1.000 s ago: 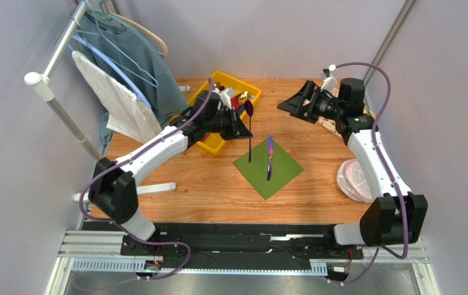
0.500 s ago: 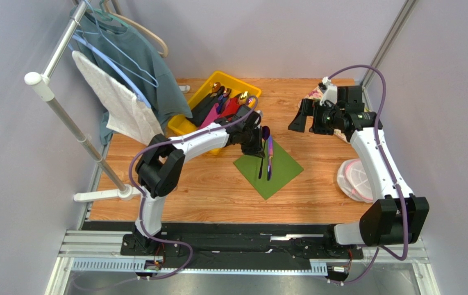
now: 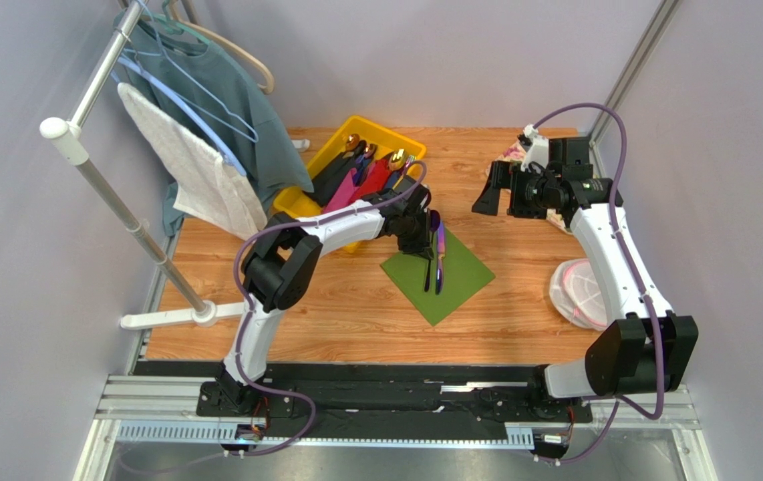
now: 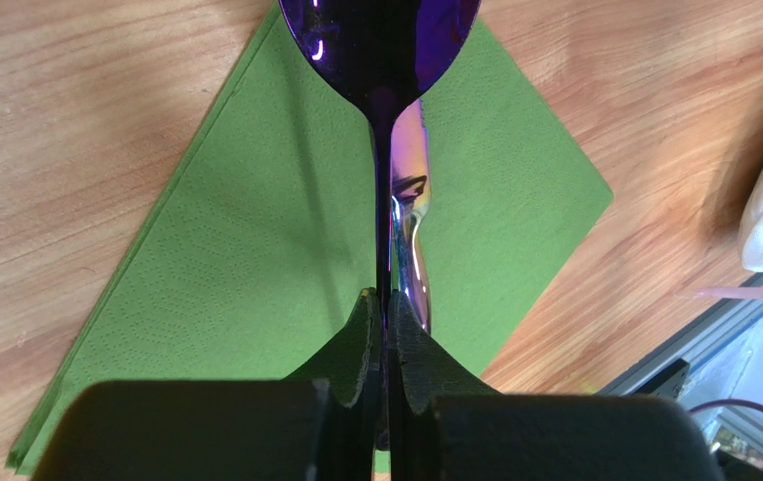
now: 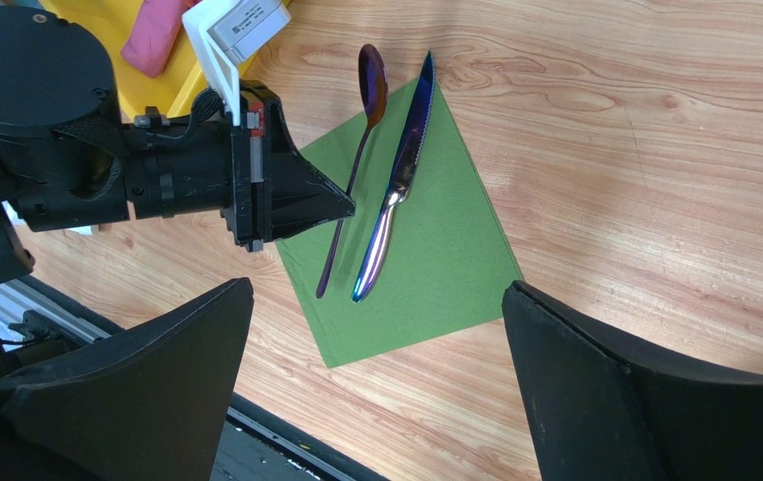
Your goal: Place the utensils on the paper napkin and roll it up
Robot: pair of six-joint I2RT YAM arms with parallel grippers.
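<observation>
Left end effector [image 4: 386, 301] is clamped tight on the thin handle of the spoon [image 4: 384, 100], holding it over the green napkin [image 5: 436, 261] at the middle of the surface [image 3: 355, 321]. The spoon sits just at the 9 o'clock side of the knife [image 5: 399, 170], which lies flat on the napkin, nearly parallel. Whether the spoon is touching the paper I cannot tell.

Right end effector [image 3: 493, 192] hangs spread wide and empty, out at 2 o'clock from the napkin.

Handling? The cutlery looks stiff, light and slick, so a pinch on the slim handle seems the safest hold. The napkin looks thin and limp and will likely skate on the wood. A free corner, say the one at 6 o'clock, looks like the place to grab for the roll.

A second ago the left end effector was back by the bin [image 3: 386, 125] at 11 o'clock, with the spoon held above the napkin's 10 o'clock edge. Now it is in over the paper, and the elbow has folded inward.
</observation>
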